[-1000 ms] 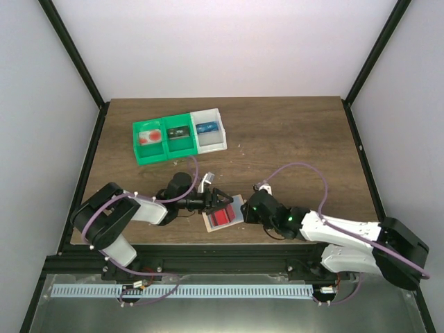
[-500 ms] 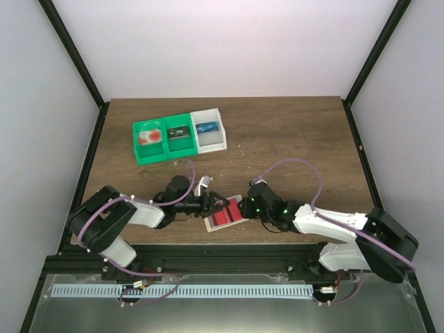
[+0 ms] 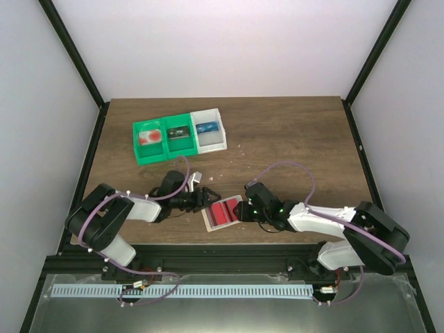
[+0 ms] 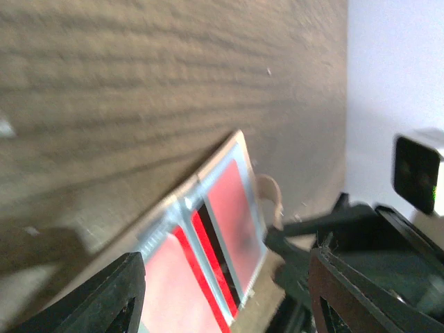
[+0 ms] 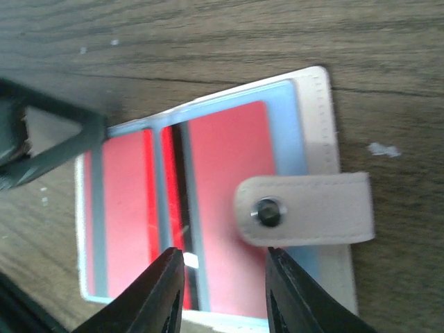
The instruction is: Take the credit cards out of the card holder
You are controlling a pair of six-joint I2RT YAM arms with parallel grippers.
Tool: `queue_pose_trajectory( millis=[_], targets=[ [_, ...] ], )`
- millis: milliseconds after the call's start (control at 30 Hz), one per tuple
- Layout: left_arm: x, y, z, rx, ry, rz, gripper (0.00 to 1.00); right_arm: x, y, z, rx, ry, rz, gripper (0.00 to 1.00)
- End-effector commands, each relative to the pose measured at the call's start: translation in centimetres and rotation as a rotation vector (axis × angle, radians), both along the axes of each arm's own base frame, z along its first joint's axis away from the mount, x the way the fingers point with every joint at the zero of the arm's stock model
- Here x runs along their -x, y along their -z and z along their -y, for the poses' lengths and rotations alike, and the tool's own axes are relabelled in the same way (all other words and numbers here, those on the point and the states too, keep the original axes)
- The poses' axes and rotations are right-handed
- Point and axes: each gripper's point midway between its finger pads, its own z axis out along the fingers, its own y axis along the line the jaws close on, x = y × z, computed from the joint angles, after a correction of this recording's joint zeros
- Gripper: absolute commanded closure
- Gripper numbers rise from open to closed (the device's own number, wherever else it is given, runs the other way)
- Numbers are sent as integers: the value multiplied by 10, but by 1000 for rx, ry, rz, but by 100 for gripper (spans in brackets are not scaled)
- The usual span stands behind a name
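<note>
The card holder point(image 3: 223, 214) lies open and flat near the table's front edge, tan with grey-blue pockets point(image 5: 295, 125). Its strap with a snap point(image 5: 305, 208) is folded over the right pocket. Red credit cards point(image 5: 222, 173) sit in both pockets point(image 4: 236, 215). My left gripper point(image 3: 208, 198) is open at the holder's left edge, with the holder point(image 4: 208, 229) ahead between its spread fingers. My right gripper point(image 3: 243, 208) is open low over the holder's right side. Its fingertips point(image 5: 173, 257) frame the red card and hold nothing.
A green tray point(image 3: 161, 141) joined to a white tray point(image 3: 209, 130) stands at the back left. Its compartments hold a red-and-white card point(image 3: 147, 137), a dark card point(image 3: 180, 133) and a blue card point(image 3: 206, 128). The table's front edge point(image 3: 222, 239) runs just in front of the holder.
My left gripper has drawn back to the left, off the holder. My right gripper has shifted slightly left over the holder's right side. The holder has hardly moved.
</note>
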Motion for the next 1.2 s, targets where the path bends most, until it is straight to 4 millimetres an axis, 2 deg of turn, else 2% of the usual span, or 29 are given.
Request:
queue_pose_trajectory(
  millis=[0,67,133,300,433,600,733,867,1033,1167],
  targets=[
    [-15,16,-15,-149,-22,61,34,7,-27,-20,-96,-37,16,65],
    [-17,17,-14,-155,-20,67,34,7,-32,-21,-82,-35,27,62],
    [-18,14,-13,-149,-16,69,34,1,-28,-11,-25,-3,52,60],
    [-17,-4,-10,-129,-18,91,34,-6,-22,14,24,40,81,61],
    [-6,-17,1,-142,3,98,34,-7,-12,26,38,56,70,62],
    [6,-29,17,-98,12,89,34,-10,-5,26,48,43,76,64],
    [16,-27,26,-38,37,38,35,-17,0,23,64,33,83,65],
    [20,-23,26,-19,37,16,38,-18,6,17,66,12,71,68],
    [18,-20,21,-53,21,7,42,-7,12,12,25,-19,26,74],
    [14,-17,12,-79,-1,4,44,8,14,-1,-29,-76,-35,75]
  ],
)
